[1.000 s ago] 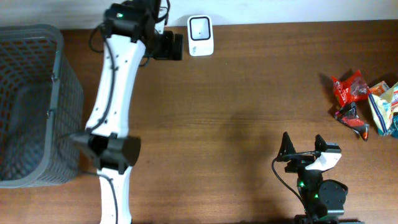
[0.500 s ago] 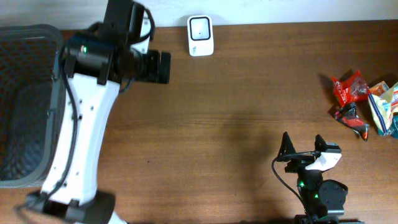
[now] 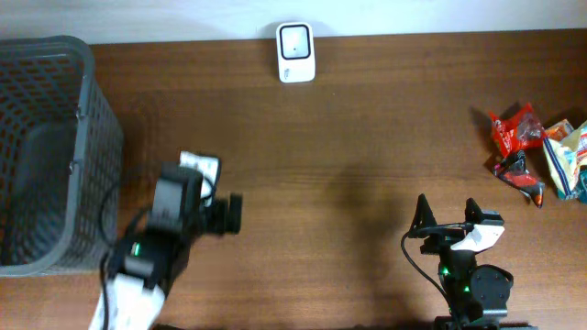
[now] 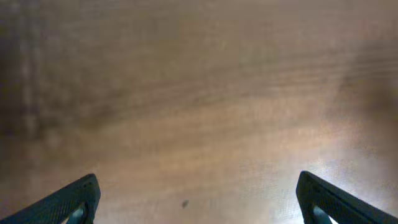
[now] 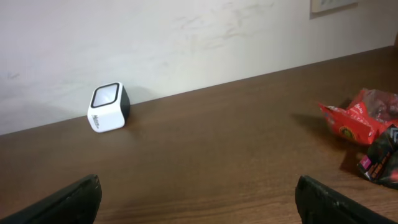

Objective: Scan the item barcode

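Note:
The white barcode scanner stands at the table's far edge, its window facing up; it also shows in the right wrist view as the scanner against the wall. Snack packets lie at the far right: a red one, seen too from the right wrist as the red packet, and a yellow-green one. My left gripper is raised at the front left, open over bare wood. My right gripper rests near the front edge, open and holding nothing.
A grey mesh basket fills the left end of the table. A dark packet lies just under the red one. Brown tabletop stretches between the scanner, the packets and both arms. A pale wall backs the table.
The left arm has pulled back from beside the scanner at the far edge to the front left, gripper still open. The right arm has not moved.

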Action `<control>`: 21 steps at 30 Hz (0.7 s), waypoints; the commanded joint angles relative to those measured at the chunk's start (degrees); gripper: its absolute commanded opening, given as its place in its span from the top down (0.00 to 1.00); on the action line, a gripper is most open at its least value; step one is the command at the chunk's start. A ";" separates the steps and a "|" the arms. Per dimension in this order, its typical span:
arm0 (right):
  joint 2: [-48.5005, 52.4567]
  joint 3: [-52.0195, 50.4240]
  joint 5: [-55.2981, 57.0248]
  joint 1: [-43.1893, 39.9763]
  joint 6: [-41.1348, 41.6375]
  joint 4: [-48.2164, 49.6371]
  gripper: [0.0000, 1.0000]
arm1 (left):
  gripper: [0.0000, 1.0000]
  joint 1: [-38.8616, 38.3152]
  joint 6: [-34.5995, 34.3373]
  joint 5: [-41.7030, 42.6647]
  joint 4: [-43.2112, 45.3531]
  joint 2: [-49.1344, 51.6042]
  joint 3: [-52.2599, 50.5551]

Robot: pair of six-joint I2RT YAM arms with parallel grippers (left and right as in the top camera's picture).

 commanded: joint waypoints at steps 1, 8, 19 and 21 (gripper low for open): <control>-0.39 -0.52 0.70 0.35 -0.15 -0.09 0.02 | 0.01 -0.09 0.92 -0.59 0.28 -12.35 -6.62; -0.39 -0.52 0.70 0.35 -0.15 -0.09 0.02 | 0.01 0.61 0.94 -1.27 3.93 -24.33 -15.32; -0.39 -0.52 0.70 0.35 -0.15 -0.09 0.02 | 0.01 5.81 0.94 1.18 30.75 -47.50 -39.47; -0.39 -0.52 0.70 0.35 -0.15 -0.09 0.02 | 0.01 6.10 0.96 0.94 30.75 -50.82 -41.03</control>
